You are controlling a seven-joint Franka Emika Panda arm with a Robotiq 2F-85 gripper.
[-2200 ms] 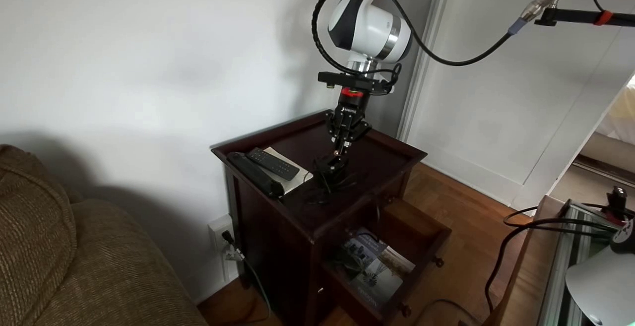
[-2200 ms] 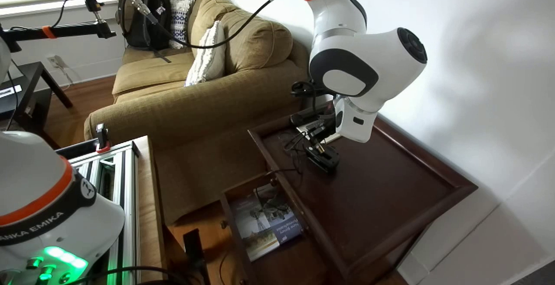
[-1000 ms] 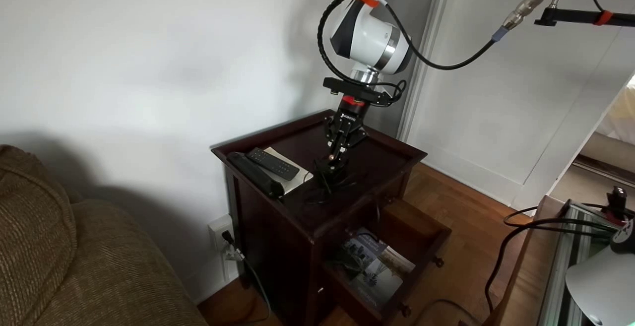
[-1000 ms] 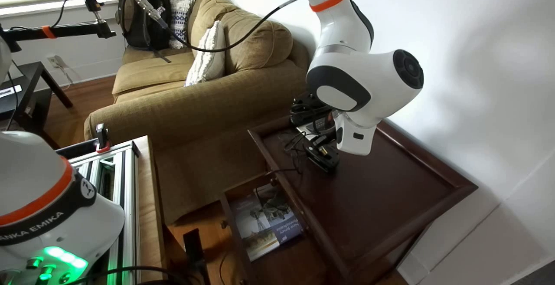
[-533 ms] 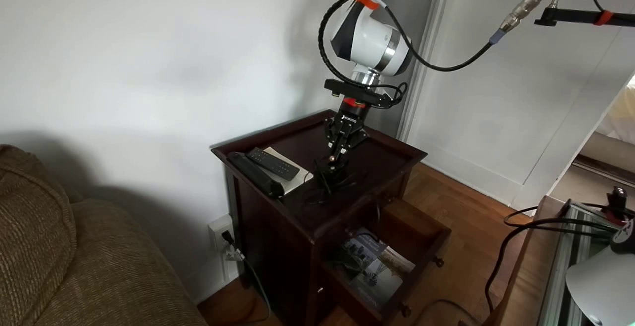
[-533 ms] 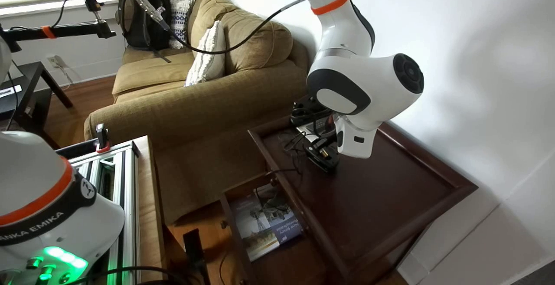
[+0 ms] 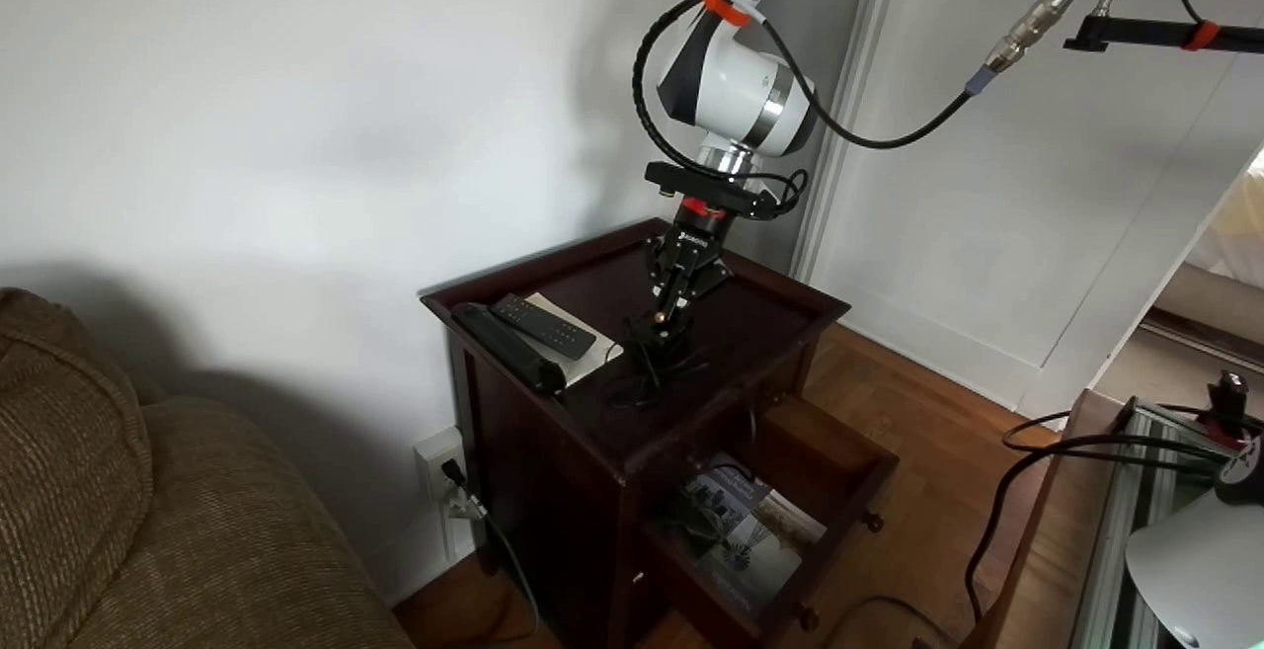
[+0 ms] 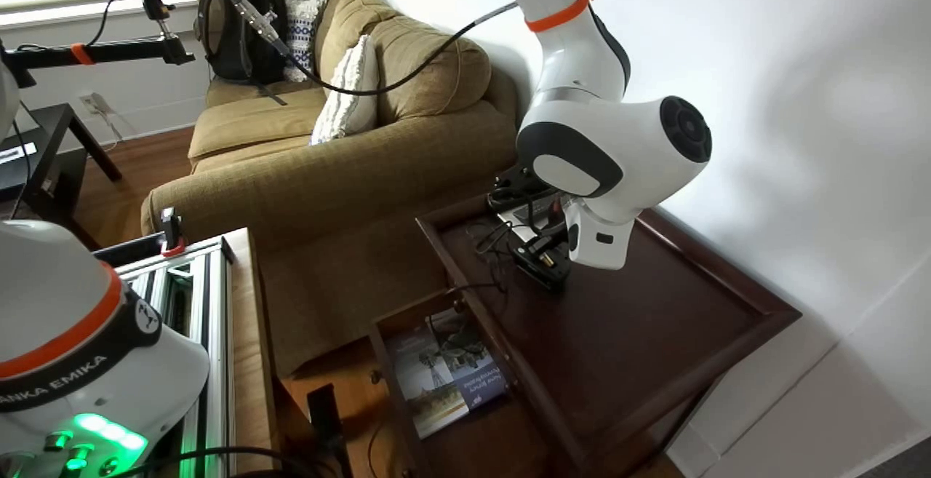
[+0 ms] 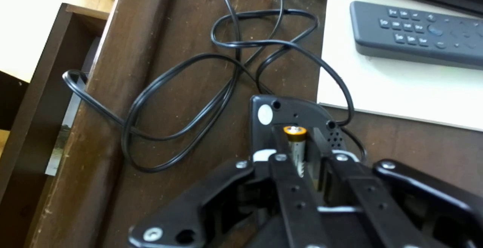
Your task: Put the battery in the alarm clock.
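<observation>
the gripper (image 9: 299, 131) is standing narrow, pinching the battery (image 9: 298, 150) over the clock (image 9: 307, 110), which is lying on the stand (image 8: 647, 332). the fingers (image 9: 320, 146) are hiding the contact, so the view isn't settling whether the battery is seating. a tilted push is risking a jam; a hard one is risking the clock skidding, since nothing visible is bracing it.

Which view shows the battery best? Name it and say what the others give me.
The wrist view: the battery appears large there, its orange end and part of its silver body visible. In both exterior views it is only a tiny speck, too small for detail.
</observation>
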